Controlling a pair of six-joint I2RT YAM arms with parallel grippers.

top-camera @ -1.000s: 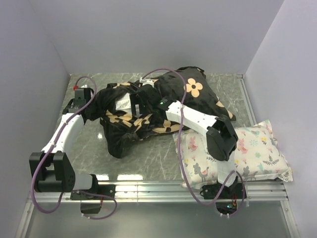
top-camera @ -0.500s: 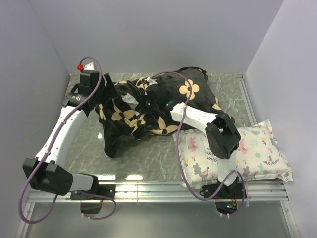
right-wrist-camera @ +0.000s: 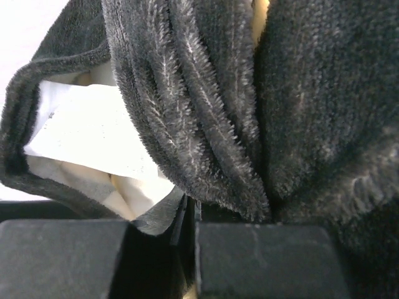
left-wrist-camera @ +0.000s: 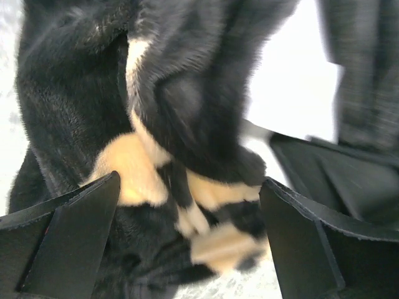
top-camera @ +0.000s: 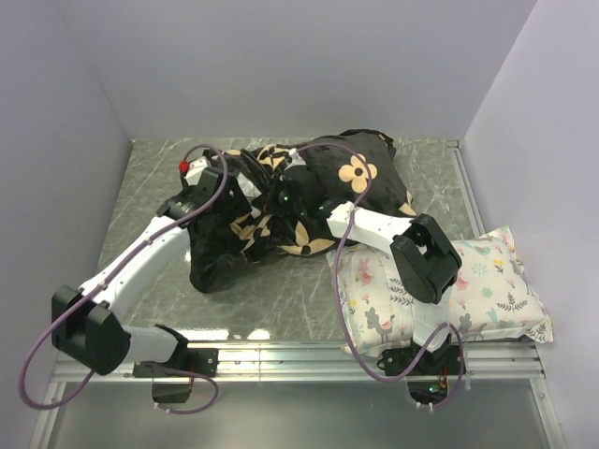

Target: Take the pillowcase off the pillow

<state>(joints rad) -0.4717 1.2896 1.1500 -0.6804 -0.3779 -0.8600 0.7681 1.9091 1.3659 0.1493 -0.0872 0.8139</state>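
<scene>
The black plush pillowcase (top-camera: 323, 192) with tan flowers lies bunched in the middle of the table. It hides nearly all of the pillow; a white patch (right-wrist-camera: 81, 134) shows inside a fold, and I cannot tell whether that is the pillow. My left gripper (top-camera: 227, 190) is at the heap's left side. In the left wrist view the left gripper (left-wrist-camera: 187, 249) stands open, with black and tan pillowcase (left-wrist-camera: 187, 143) lying between its fingers. My right gripper (top-camera: 284, 199) sits on the heap's middle. In the right wrist view the right gripper (right-wrist-camera: 193, 246) is shut, pinching a dark hem of the pillowcase (right-wrist-camera: 218, 124).
A smaller white pillow with pastel floral print (top-camera: 482, 285) lies at the front right, partly under the right arm. Walls close in the left, back and right. A metal rail (top-camera: 281, 354) runs along the front edge. Purple cables loop over both arms.
The left gripper let go of the fabric, opened, and swung right from the back-left corner onto the heap. The right gripper shut on the pillowcase. The fabric bunched closer together.
</scene>
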